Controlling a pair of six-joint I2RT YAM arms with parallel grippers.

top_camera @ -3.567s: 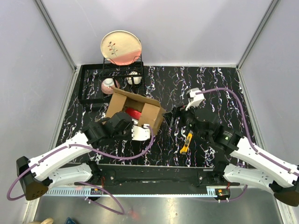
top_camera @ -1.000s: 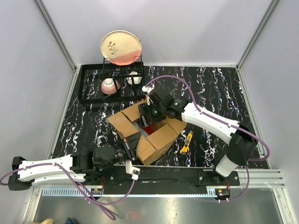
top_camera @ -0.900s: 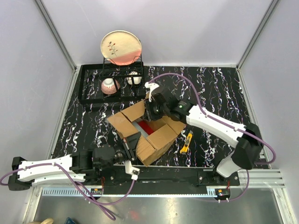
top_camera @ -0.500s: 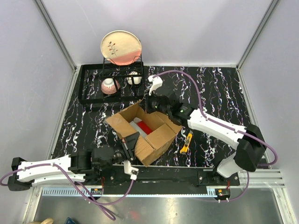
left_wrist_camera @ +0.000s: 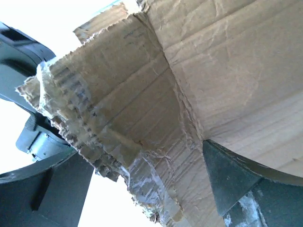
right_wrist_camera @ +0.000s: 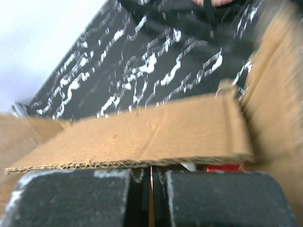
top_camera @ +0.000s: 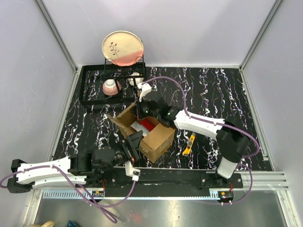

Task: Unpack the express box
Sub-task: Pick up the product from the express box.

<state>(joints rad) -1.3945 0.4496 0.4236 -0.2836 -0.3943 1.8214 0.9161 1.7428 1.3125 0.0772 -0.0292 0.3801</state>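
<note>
– right gripper (top_camera: pixel 143 112) has slid left along the far flap, and the box (top_camera: pixel 158 139) has turned a little since half a second back.
– count it up?
– one box, two grippers, one knife (top_camera: pixel 189 144), one plate (top_camera: pixel 122 48), two bowls (top_camera: pixel 111 87) in one rack (top_camera: pixel 94 90), one red pack (top_camera: pixel 150 124) showing inside the box.
– where's the box?
– on the worktop (top_camera: pixel 213 94), a bit left of middle, closer to the near edge than the far one. knife lies to its right, apart.
– and the grippers?
– right one sits at the box's far side, fingers (right_wrist_camera: pixel 218 198) narrow, up against a flap edge. left gripper (top_camera: pixel 131 143) is at the near left corner, fingers (left_wrist_camera: pixel 42 194) wide, torn flap between them; can't tell if they press it.
</note>
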